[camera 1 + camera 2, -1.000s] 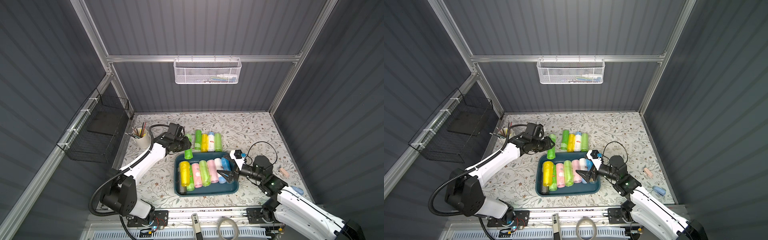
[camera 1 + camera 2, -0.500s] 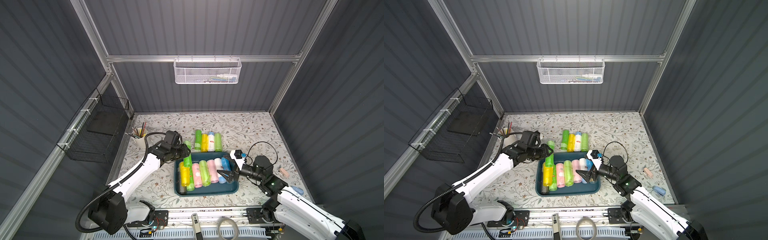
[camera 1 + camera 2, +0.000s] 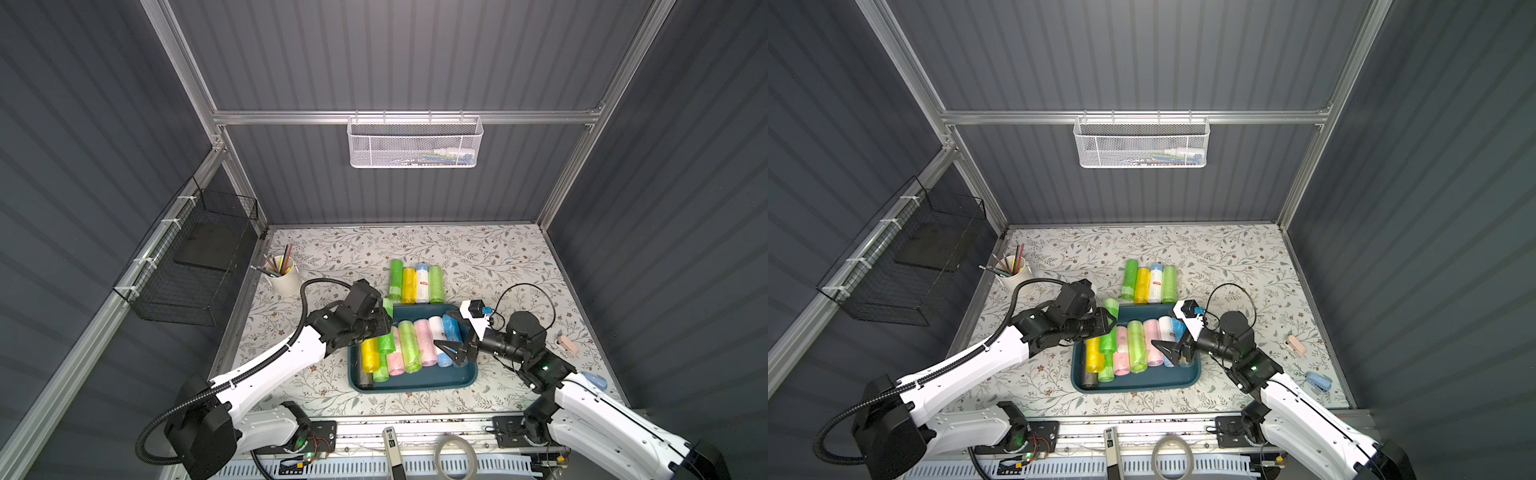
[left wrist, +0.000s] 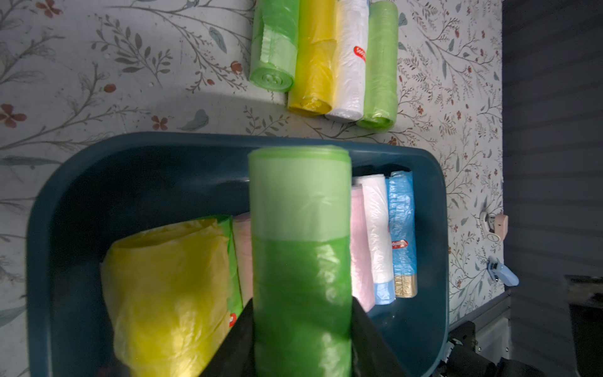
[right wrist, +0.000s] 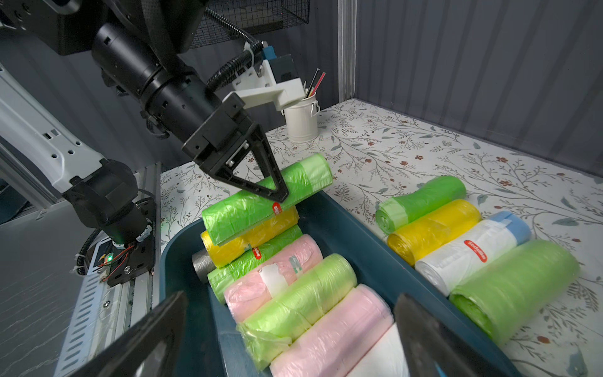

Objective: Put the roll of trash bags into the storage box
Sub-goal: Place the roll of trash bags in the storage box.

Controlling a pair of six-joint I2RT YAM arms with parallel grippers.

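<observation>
My left gripper (image 3: 384, 329) (image 3: 1106, 326) (image 4: 301, 303) is shut on a green roll of trash bags (image 4: 300, 212) (image 5: 261, 202). It holds the roll over the left part of the storage box (image 3: 415, 384) (image 3: 1142, 382) (image 4: 130, 156) (image 5: 359, 248), a dark teal tray. The roll is held up above a green and a pink roll, with its far end reaching past the back rim. Several other rolls lie side by side in the box. My right gripper (image 3: 449, 337) (image 5: 290, 316) hovers open over the box's right part, holding nothing.
Several more rolls (image 3: 413, 280) lie on the table just behind the box. A white pencil cup (image 3: 284, 276) stands at the back left. A black wire basket (image 3: 195, 257) hangs on the left wall and a white mesh basket (image 3: 415, 141) on the back wall. A pink item (image 3: 567, 345) and a blue item (image 3: 594, 380) lie at the right.
My left arm has carried the green roll from the table behind the box's left corner forward and over the box. The right arm has stayed still.
</observation>
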